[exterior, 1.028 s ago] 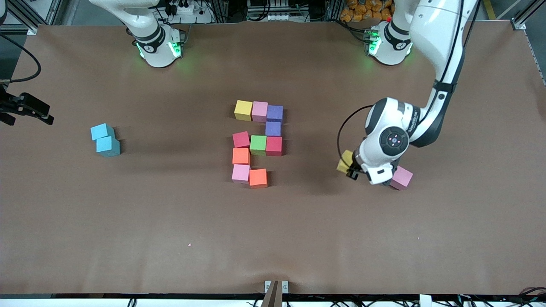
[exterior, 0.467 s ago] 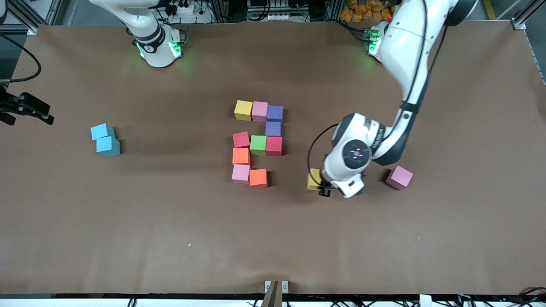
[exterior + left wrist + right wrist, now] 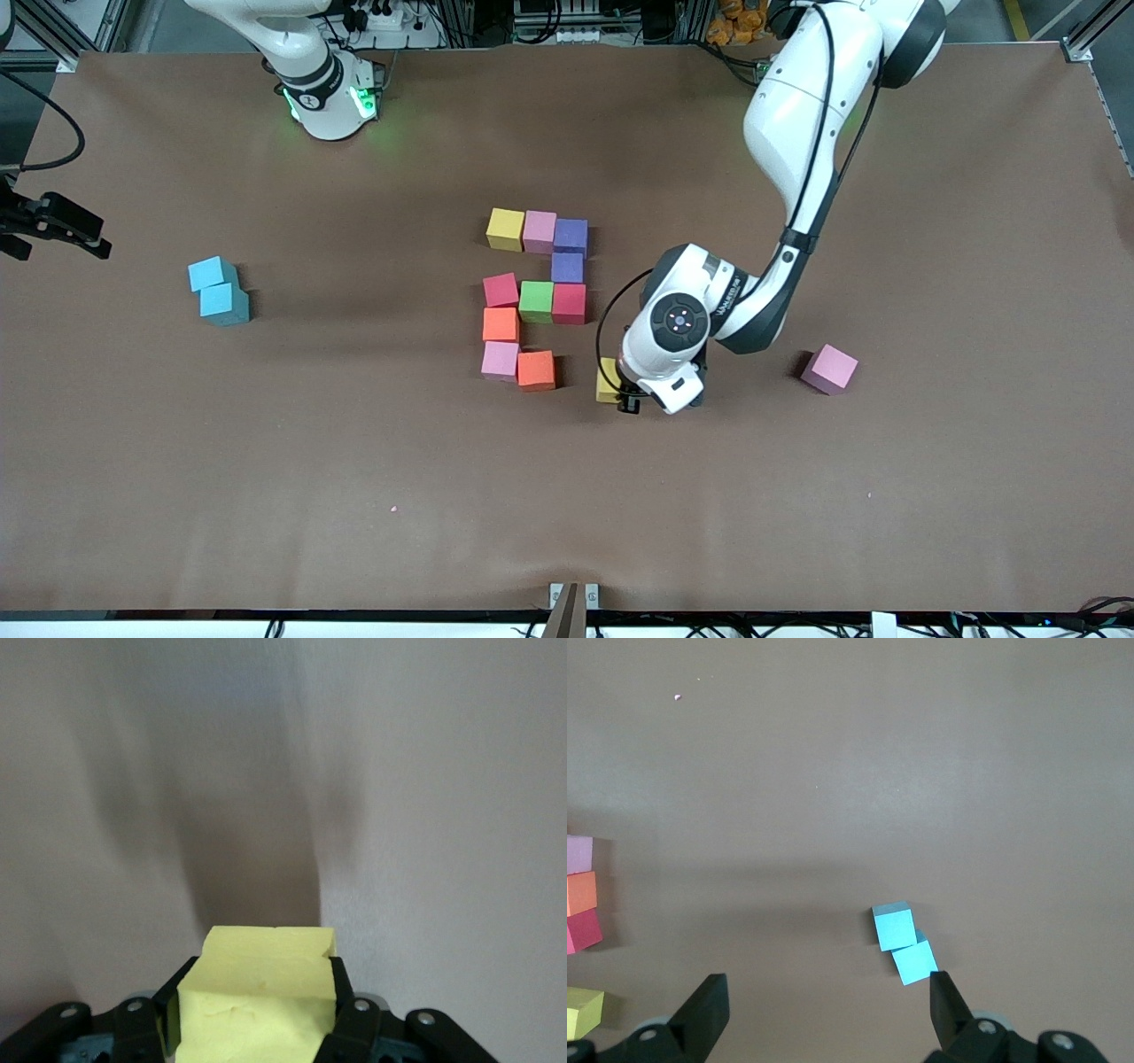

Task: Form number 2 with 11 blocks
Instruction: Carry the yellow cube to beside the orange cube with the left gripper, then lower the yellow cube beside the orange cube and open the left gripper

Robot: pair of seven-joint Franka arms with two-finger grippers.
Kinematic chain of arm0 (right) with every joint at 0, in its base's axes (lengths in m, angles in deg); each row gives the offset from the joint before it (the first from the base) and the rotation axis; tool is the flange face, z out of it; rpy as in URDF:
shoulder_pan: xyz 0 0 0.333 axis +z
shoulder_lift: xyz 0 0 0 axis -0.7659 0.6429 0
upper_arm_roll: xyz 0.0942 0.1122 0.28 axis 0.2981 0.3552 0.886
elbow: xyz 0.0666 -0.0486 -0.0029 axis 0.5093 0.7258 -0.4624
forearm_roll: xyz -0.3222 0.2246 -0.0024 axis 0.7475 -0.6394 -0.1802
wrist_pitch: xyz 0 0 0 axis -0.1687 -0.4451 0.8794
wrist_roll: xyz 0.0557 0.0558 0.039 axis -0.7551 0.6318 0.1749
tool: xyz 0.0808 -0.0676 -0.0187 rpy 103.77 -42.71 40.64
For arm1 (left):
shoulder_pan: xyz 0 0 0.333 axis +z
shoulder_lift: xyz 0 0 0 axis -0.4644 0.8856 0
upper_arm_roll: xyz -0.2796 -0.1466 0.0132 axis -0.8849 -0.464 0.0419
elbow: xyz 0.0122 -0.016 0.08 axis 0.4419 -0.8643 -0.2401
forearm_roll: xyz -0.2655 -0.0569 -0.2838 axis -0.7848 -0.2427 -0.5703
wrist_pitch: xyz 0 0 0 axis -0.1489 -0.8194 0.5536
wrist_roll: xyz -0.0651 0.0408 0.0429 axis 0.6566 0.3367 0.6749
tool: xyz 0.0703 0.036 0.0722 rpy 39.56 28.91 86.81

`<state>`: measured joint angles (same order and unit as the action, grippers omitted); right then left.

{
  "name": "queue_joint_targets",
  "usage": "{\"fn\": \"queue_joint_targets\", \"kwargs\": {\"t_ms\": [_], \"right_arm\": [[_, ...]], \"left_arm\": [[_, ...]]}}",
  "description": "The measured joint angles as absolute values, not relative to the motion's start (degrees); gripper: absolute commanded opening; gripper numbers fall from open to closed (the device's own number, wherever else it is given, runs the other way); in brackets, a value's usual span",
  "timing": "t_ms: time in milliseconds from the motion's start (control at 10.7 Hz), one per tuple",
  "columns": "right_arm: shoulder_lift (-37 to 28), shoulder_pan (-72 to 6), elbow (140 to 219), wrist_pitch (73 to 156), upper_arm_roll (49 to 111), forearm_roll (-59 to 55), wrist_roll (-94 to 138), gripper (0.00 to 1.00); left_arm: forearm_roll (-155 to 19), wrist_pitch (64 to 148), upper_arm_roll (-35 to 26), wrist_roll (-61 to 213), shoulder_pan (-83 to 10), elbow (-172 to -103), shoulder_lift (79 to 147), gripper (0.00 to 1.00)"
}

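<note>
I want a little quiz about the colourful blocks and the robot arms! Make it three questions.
1. True or false: the left end effector is shut on a small yellow foam cube.
2. Multiple choice: which cube lies alone toward the left arm's end of the table? A) green foam cube B) pink foam cube C) purple foam cube
3. Fill in: the right end effector is ____ and holds nothing.

Key
1. True. It grips the cube over the brown table, beside the orange foam cube in the digit's nearest row.
2. B, the lone pink foam cube.
3. Open. That arm waits above the two cyan foam cubes.
</note>
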<state>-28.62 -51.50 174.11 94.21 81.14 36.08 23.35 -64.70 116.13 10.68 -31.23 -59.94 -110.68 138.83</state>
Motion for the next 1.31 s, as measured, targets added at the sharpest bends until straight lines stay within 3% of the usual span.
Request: {"fn": "queue_joint_targets", "kwargs": {"t_ms": [467,1308], "right_arm": [[-28.62,-51.5,174.11,94.21,81.13,36.1,23.35,1.0],[-28.62,-51.5,174.1,94.23,81.13,36.1,23.35,1.0]], "left_arm": [[-64.71,117.37,10.76,-34.7,-64.45,-107.53,142.91,0.18],[-64.71,118.71,11.53,-34.71,-65.98,-105.86,144.15,0.18]]}}
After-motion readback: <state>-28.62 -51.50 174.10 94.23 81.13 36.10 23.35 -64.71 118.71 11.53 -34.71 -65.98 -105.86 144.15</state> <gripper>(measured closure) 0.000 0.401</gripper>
